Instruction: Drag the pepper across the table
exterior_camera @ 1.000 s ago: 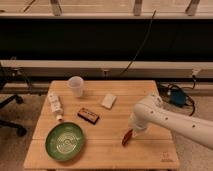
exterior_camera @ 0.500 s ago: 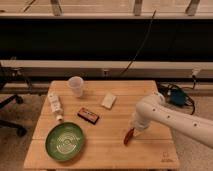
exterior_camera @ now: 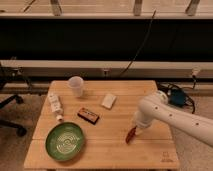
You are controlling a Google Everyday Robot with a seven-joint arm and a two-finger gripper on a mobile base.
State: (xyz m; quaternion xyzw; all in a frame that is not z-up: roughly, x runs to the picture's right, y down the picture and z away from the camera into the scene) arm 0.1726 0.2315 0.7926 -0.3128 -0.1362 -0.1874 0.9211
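Observation:
The pepper point(exterior_camera: 130, 135), small, slender and dark red, lies on the right part of the light-wood table point(exterior_camera: 105, 145). My gripper point(exterior_camera: 135, 128) hangs from the white arm that comes in from the right. It sits right at the pepper's upper end and touches or overlaps it. The pepper's pointed end sticks out below and left of the gripper.
A green plate point(exterior_camera: 65, 141) lies at the front left. A dark box with red-brown trim point(exterior_camera: 88, 115), a white packet point(exterior_camera: 108, 101), a clear cup point(exterior_camera: 76, 86) and a white tube point(exterior_camera: 55, 105) stand further back. A dark mark point(exterior_camera: 165, 161) is near the front right corner.
The gripper and the pepper have shifted slightly to the right and toward the back edge of the table together.

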